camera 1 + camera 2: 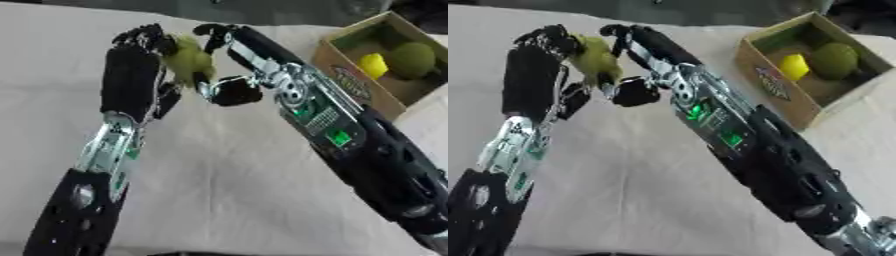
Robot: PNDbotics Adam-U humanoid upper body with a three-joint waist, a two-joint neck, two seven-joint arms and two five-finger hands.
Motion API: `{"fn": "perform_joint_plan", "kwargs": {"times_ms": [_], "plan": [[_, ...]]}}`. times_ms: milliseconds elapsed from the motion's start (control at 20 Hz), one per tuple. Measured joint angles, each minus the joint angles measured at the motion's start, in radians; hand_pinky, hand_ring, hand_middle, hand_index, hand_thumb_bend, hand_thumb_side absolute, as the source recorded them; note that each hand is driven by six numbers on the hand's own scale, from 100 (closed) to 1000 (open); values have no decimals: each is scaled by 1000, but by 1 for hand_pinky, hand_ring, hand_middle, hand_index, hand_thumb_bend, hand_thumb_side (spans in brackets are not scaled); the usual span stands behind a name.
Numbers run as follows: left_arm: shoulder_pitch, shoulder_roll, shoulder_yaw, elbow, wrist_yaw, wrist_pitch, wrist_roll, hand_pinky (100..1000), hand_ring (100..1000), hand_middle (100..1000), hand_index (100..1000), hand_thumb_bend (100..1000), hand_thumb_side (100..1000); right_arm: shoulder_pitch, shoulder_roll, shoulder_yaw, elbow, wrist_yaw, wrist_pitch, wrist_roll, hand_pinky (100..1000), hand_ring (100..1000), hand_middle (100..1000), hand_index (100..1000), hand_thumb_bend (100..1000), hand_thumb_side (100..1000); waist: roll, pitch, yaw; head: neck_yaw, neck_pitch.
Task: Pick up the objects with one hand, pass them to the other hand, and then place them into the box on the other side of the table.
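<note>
A yellow-green soft object is held up above the table at the upper centre, between both hands. My left hand rises from the lower left with its back to the camera and its fingers curled over the object's left side and top. My right hand reaches in from the right. Its fingers hook over the object's top and its thumb curls in below. Part of the object is hidden behind the fingers.
An open cardboard box stands at the upper right, holding a yellow piece and a round green piece. A pale cloth covers the table. My right forearm crosses the lower right.
</note>
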Motion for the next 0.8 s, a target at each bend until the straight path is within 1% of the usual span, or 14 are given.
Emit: {"fn": "perform_joint_plan", "kwargs": {"times_ms": [150,200,250,400,600,800], "plan": [[0,-1,-8,-13,-2,-5,3,448,473,420,473,277,100,0,1,0,11,-5,-1,3,1000,878,827,953,117,309,0,2,0,0,-2],[0,-3,-9,-14,-4,-8,3,449,473,421,473,280,100,0,3,0,14,-9,-2,6,1000,879,826,959,100,363,0,2,0,0,-3],[0,-4,-10,-14,-6,-9,3,449,473,421,473,280,100,0,4,0,16,-16,1,11,1000,879,826,960,100,368,0,2,0,0,-3],[0,-5,-13,-14,-13,-14,4,450,474,421,473,283,100,0,9,-1,22,-54,16,37,1000,880,825,968,100,446,0,4,0,0,-4],[0,-6,-15,-14,-19,-18,5,450,474,421,473,286,100,-1,9,-9,23,-108,42,68,1000,880,821,972,100,496,0,5,0,0,-7],[1,-8,-15,-14,-20,-23,5,451,474,421,473,289,100,-1,9,-18,22,-143,56,78,1000,878,802,967,100,530,0,5,0,1,-7]]}}
